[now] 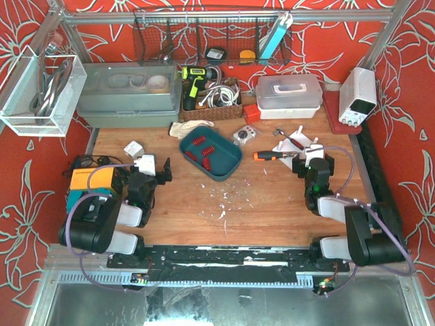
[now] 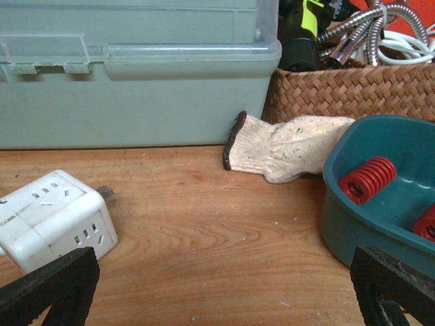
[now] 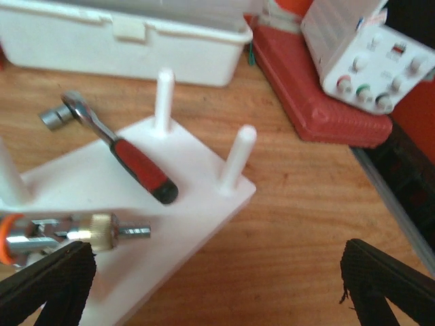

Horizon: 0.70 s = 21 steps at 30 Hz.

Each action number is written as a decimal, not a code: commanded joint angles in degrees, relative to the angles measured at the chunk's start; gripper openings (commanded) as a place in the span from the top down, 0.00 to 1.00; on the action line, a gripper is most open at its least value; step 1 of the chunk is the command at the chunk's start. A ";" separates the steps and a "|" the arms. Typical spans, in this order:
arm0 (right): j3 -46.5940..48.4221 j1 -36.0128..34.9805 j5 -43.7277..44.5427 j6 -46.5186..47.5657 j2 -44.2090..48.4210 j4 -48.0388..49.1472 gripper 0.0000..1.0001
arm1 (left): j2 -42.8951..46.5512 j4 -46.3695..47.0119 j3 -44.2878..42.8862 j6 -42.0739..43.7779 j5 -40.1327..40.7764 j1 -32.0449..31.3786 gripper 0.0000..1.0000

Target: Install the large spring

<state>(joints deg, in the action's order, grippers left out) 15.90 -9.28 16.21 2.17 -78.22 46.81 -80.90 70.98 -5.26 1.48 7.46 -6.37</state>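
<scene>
Start from the wooden table (image 1: 272,204), its grain smooth and scattered with pale crumbs, and take the teal tray (image 1: 225,159) as your landmark. Behind it and to its left stands the long grey-green plastic bin (image 1: 129,95), cloudy-sided, with a clipped lid. The tray itself is a rounded, glossy plastic tub. Your left gripper (image 2: 223,272) sits just left of the tray with its dark fingers spread wide and nothing between them. Your right gripper (image 3: 217,272) is well to the tray's right, equally wide and bare. Under that right gripper lies a flat white plate (image 3: 190,170) with round upright pegs. On the plate rest a ratchet (image 3: 129,159) with a red and black handle and a screwdriver (image 3: 88,231) with a knurled metal collar. Behind the tray's left corner a knitted cream glove (image 2: 285,146) lies limp. Further left of the tray sits a white plug cube (image 2: 54,217). The red coil springs (image 2: 367,180) all lie inside the tray, close to your left gripper and far from the right. You cannot tell from here which is the large one.
</scene>
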 commanded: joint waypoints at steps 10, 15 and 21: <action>23.45 -0.47 -10.67 -25.12 19.54 -46.82 0.01 | 26.54 -43.21 -17.87 -13.77 2.11 0.22 0.00; 34.80 -0.38 -11.49 -35.79 17.81 -66.89 0.01 | 28.89 -59.93 -26.99 -31.76 3.44 0.24 0.00; 32.03 0.75 -19.35 -39.97 17.73 -66.22 0.01 | 31.16 -60.23 -26.37 -35.01 -12.32 0.31 0.00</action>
<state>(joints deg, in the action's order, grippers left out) 49.69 -9.15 4.03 -32.34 -59.94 -13.02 -51.72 14.68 -33.52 -27.27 6.24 -6.37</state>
